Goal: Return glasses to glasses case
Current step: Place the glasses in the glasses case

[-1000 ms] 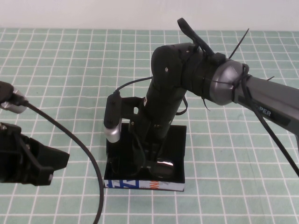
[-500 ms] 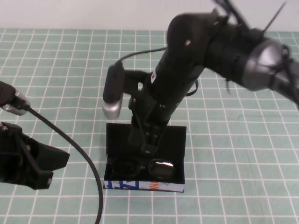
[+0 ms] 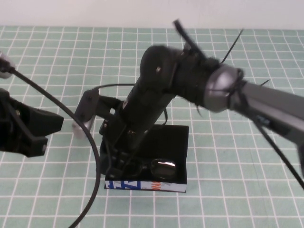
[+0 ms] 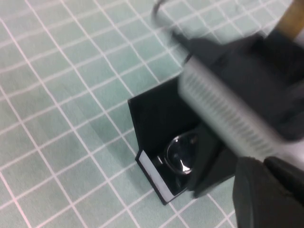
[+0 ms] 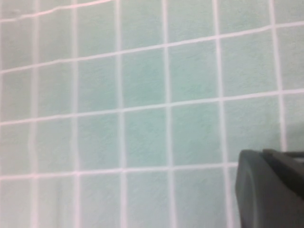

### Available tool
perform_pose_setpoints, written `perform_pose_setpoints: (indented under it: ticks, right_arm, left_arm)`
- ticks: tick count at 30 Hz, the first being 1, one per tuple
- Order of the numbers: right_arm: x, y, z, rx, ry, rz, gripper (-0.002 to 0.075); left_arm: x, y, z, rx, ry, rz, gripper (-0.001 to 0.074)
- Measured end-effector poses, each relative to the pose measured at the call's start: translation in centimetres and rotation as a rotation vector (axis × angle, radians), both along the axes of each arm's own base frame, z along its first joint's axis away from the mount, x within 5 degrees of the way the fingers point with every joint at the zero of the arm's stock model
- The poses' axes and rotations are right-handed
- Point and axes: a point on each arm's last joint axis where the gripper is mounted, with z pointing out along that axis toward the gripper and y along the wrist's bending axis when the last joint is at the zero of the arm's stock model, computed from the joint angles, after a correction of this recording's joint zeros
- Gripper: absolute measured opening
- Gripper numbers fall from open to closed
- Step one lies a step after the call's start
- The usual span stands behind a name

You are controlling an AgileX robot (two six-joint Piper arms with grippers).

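Right gripper [image 3: 114, 164] hangs low at the case's left front corner, glasses lying inside.

High view: whether its fingers are parted or gripping anything cannot be told; the arm hides them. The glasses [image 3: 156, 168] lie in the open glasses case [image 3: 178, 142] just beside the gripper, toward the robot's right, along the printed front edge. The left gripper [image 3: 35, 130] waits well apart on the left, shut and empty. Left wrist view: one lens [image 4: 180, 154] shows inside the case [image 4: 152, 114], partly behind the right arm. Right wrist view: green grid mat [image 5: 118, 118], with something dark in the lower right corner. Judged: lift clear without snagging the frame, then shut the lid.
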Motion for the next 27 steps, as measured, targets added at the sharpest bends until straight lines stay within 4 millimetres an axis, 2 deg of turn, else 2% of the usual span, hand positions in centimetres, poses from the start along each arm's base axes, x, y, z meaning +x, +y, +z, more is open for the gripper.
perform_pose_setpoints:
  ticks: [4, 16, 23, 27]
  right_arm:
    - [1.0, 0.7, -1.8, 0.006, -0.03, -0.045, -0.0011]
    - [2.9, 1.0, -4.8, -0.059, -0.105, -0.153, -0.0011]
    - [3.0, 0.9, -4.6, -0.078, -0.113, -0.145, -0.0011]
    - [3.0, 1.1, -2.7, -0.064, -0.117, -0.121, -0.0011]
  left_arm:
    - [-0.1, 0.0, 0.2, 0.005, 0.0, -0.007, -0.0002]
    - [-0.1, 0.0, 0.2, 0.015, 0.008, -0.014, -0.0002]
    - [-0.1, 0.0, 0.2, 0.015, 0.008, -0.014, -0.0002]
    - [-0.1, 0.0, 0.2, 0.015, 0.008, -0.014, -0.0002]
